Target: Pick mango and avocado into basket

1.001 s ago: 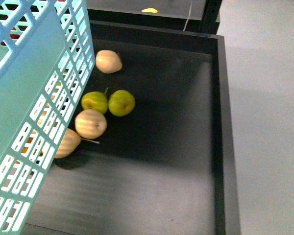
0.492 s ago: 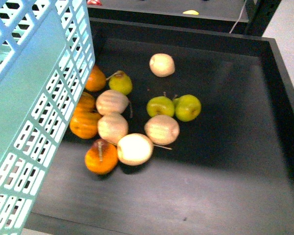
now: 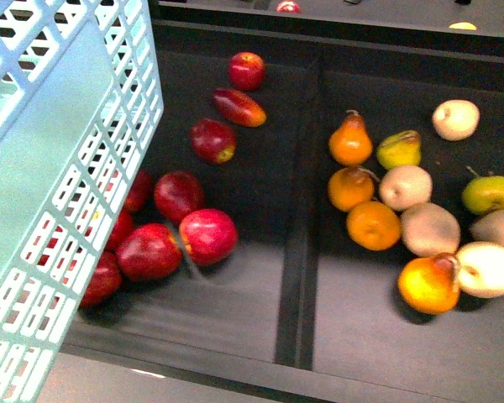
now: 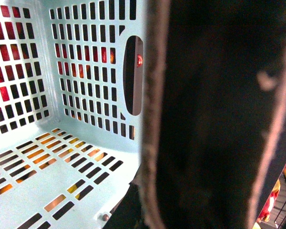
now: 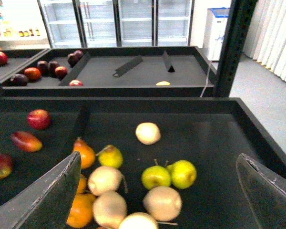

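Red apples [image 3: 207, 236] newly in view, divider [image 3: 301, 252] appeared, pale fruit [image 3: 429, 228] shifted right

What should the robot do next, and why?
Probably look along to other bins first. Neither a yellow-orange mango nor a dark green avocado shows among the round red apples or the orange stemmed pears here. The light turquoise slotted plastic basket looks empty, and the right claw hangs open with nothing in it.

No legible text anywhere, apparently.
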Robot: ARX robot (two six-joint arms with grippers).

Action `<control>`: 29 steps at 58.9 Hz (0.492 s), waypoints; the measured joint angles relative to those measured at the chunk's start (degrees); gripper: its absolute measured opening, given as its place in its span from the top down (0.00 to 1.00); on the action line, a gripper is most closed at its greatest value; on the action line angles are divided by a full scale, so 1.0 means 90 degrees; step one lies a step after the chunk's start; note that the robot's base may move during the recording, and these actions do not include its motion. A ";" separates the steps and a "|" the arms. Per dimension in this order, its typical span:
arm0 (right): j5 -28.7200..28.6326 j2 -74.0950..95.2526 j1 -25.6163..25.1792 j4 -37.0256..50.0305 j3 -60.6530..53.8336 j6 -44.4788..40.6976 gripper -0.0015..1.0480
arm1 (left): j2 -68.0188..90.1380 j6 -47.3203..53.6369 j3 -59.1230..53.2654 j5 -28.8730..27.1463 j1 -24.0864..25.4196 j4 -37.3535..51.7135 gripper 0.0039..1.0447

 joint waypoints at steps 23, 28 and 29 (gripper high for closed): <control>0.0000 0.0002 0.0000 -0.0002 0.0000 0.0000 0.08 | 0.0002 0.0000 0.0002 -0.0002 0.0002 0.0005 0.96; 0.0019 0.0005 0.0002 -0.0007 0.0000 0.0002 0.08 | 0.0002 0.0005 0.0000 -0.0005 0.0002 -0.0005 0.96; 0.0017 0.0005 0.0000 0.0005 0.0000 -0.0002 0.08 | 0.0002 0.0005 0.0002 0.0000 0.0002 0.0000 0.96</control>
